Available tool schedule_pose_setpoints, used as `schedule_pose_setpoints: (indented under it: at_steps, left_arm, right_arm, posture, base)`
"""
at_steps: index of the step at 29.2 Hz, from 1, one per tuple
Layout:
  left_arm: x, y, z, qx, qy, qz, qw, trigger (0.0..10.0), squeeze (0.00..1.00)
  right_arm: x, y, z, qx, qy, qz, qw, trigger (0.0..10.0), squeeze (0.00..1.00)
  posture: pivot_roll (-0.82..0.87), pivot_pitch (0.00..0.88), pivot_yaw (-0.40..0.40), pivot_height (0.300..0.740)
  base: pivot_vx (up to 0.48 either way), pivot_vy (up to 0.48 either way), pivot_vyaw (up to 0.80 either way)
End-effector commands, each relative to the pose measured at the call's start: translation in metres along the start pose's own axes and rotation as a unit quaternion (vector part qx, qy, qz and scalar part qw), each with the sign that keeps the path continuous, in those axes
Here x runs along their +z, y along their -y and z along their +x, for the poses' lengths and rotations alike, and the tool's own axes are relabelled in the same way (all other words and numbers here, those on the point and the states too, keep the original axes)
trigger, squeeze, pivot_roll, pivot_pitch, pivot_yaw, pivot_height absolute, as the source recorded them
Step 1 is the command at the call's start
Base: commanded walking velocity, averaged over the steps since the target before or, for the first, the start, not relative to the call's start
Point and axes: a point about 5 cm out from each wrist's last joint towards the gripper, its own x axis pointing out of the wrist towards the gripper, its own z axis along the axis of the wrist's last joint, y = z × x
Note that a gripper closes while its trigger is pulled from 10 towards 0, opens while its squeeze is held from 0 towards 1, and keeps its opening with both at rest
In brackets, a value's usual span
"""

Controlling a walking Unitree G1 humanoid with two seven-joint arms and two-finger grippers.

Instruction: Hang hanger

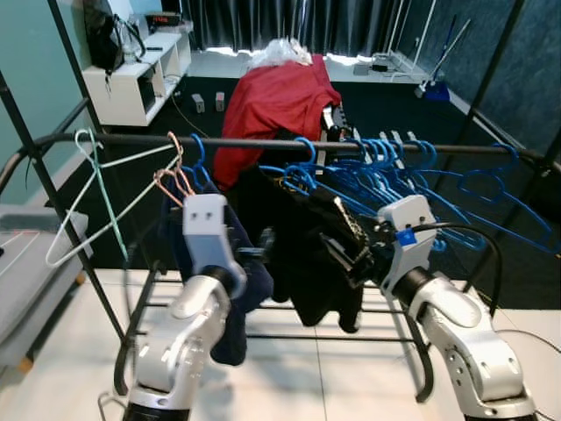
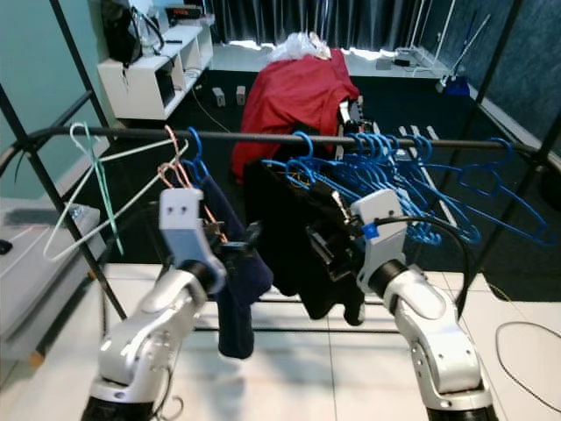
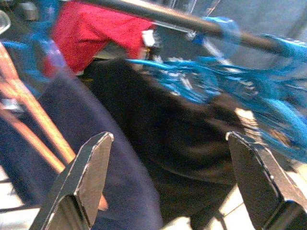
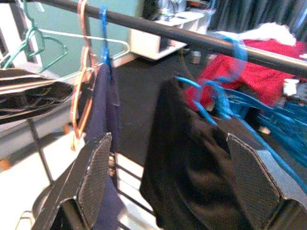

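You've got a black clothes rack (image 1: 53, 189) right in front of you, with its dark top rail (image 1: 263, 143) running across the whole view. Behind it there's a big red cloth (image 1: 272, 105) draped over something on the dark floor, and a white shelf unit (image 1: 140, 79) off to your left by the wall. On the rail, a black garment (image 1: 302, 237) hangs on a blue hanger (image 4: 211, 98) near the middle, hook over the rail, so the hanger's up there already. Just left of it there's a navy garment (image 2: 232, 263) on another blue hook, next to some copper-coloured hangers (image 1: 173, 180), and a white hanger (image 1: 96, 197) sits well out toward the left end. To the right there's a bunch of empty blue hangers (image 1: 421, 175) crowded together. Your left gripper (image 3: 168, 182) is up in front of the navy and black garments, fingers wide apart and holding nothing. Your right gripper (image 4: 168, 182) is up by the black garment, fingers also spread wide, nothing between them.
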Motion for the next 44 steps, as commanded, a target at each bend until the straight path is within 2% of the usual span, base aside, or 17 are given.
schedule_pose_setpoints:
  at_steps: [1,14,17,18,25,26,27,28,29,30,33,34,36,37,40,41,44]
  left_arm:
    - [-0.001,0.005,0.000,-0.009,-0.005,-0.003,1.000,10.0,0.00]
    - [0.004,0.017,-0.001,-0.039,-0.013,-0.027,0.999,10.0,0.00]
    - [0.000,0.025,-0.003,-0.056,-0.028,-0.034,0.997,10.0,0.00]
    - [-0.007,0.032,-0.004,-0.050,-0.053,-0.042,0.996,10.0,0.00]
    - [-0.015,0.032,-0.005,-0.025,-0.083,-0.040,0.995,10.0,0.00]
    - [-0.023,0.029,-0.007,0.003,-0.119,-0.034,0.992,10.0,0.00]
    - [-0.023,0.029,-0.007,0.003,-0.119,-0.034,0.992,10.0,0.00]
    - [-0.031,0.023,-0.009,0.031,-0.157,-0.010,0.987,10.0,0.00]
    - [-0.031,0.023,-0.009,0.031,-0.157,-0.010,0.987,10.0,0.00]
    - [-0.035,0.017,-0.011,0.051,-0.180,0.022,0.982,10.0,0.00]
    - [-0.035,0.017,-0.011,0.051,-0.180,0.022,0.982,10.0,0.00]
    - [-0.036,0.008,-0.011,0.073,-0.188,0.053,0.978,10.0,0.00]
    - [-0.036,0.008,-0.011,0.073,-0.188,0.053,0.978,10.0,0.00]
    - [-0.034,-0.001,-0.010,0.098,-0.180,0.078,0.976,10.0,0.00]
    - [-0.034,-0.001,-0.010,0.098,-0.180,0.078,0.976,10.0,0.00]
    - [-0.027,-0.017,-0.010,0.136,-0.157,0.096,0.973,10.0,0.00]
    - [-0.027,-0.017,-0.010,0.136,-0.157,0.096,0.973,10.0,0.00]
  right_arm:
    - [0.001,0.004,-0.004,-0.012,-0.006,-0.007,1.000,10.0,0.00]
    - [0.004,0.006,-0.003,-0.023,-0.010,-0.008,1.000,10.0,0.00]
    - [0.004,0.006,-0.004,-0.023,-0.012,-0.008,1.000,10.0,0.00]
    - [0.005,0.006,-0.004,-0.024,-0.013,-0.009,1.000,10.0,0.00]
    - [0.005,0.006,-0.004,-0.024,-0.015,-0.009,1.000,10.0,0.00]
    - [0.006,0.006,-0.004,-0.025,-0.015,-0.010,1.000,10.0,0.00]
    - [0.006,0.006,-0.004,-0.025,-0.015,-0.010,1.000,10.0,0.00]
    - [0.007,0.006,-0.004,-0.025,-0.015,-0.010,1.000,10.0,0.00]
    - [0.007,0.006,-0.004,-0.025,-0.015,-0.010,1.000,10.0,0.00]
    - [0.007,0.006,-0.003,-0.026,-0.013,-0.010,1.000,10.0,0.00]
    - [0.007,0.006,-0.003,-0.026,-0.013,-0.010,1.000,10.0,0.00]
    - [0.008,0.006,-0.003,-0.027,-0.012,-0.009,1.000,10.0,0.00]
    - [0.008,0.006,-0.003,-0.027,-0.012,-0.009,1.000,10.0,0.00]
    - [0.009,0.006,-0.003,-0.029,-0.011,-0.009,0.999,10.0,0.00]
    - [0.009,0.006,-0.003,-0.029,-0.011,-0.009,0.999,10.0,0.00]
    - [0.011,0.006,-0.003,-0.030,-0.010,-0.009,0.999,10.0,0.00]
    - [0.011,0.006,-0.003,-0.030,-0.010,-0.009,0.999,10.0,0.00]
  posture:
    - [-0.11,0.000,-0.041,0.740]
    - [-0.10,0.000,-0.035,0.740]
    - [-0.10,0.000,-0.034,0.740]
    - [-0.10,0.000,-0.032,0.740]
    - [-0.10,0.000,-0.031,0.740]
    - [-0.10,0.000,-0.030,0.740]
    - [-0.10,0.000,-0.030,0.740]
    - [-0.10,0.000,-0.028,0.740]
    - [-0.10,0.000,-0.028,0.740]
    - [-0.09,0.000,-0.025,0.740]
    - [-0.09,0.000,-0.025,0.740]
    - [-0.10,0.000,-0.022,0.740]
    - [-0.10,0.000,-0.022,0.740]
    - [-0.10,0.000,-0.020,0.740]
    - [-0.10,0.000,-0.020,0.740]
    - [-0.10,0.001,-0.013,0.740]
    - [-0.10,0.001,-0.013,0.740]
  base:
    - [0.439,0.000,0.00]
    - [0.112,-0.060,0.00]
    - [0.259,-0.401,0.00]
    - [0.000,-0.420,0.00]
    - [0.000,-0.180,0.00]
    - [0.000,0.000,0.00]
    - [0.000,0.000,0.00]
    - [0.000,0.000,0.00]
    - [0.000,0.000,0.00]
    - [0.000,0.000,0.00]
    - [0.000,0.000,0.00]
    - [0.000,0.000,0.00]
    - [0.000,0.000,0.00]
    - [0.000,0.000,0.00]
    - [0.000,0.000,0.00]
    - [0.000,0.000,0.00]
    - [0.000,0.000,0.00]
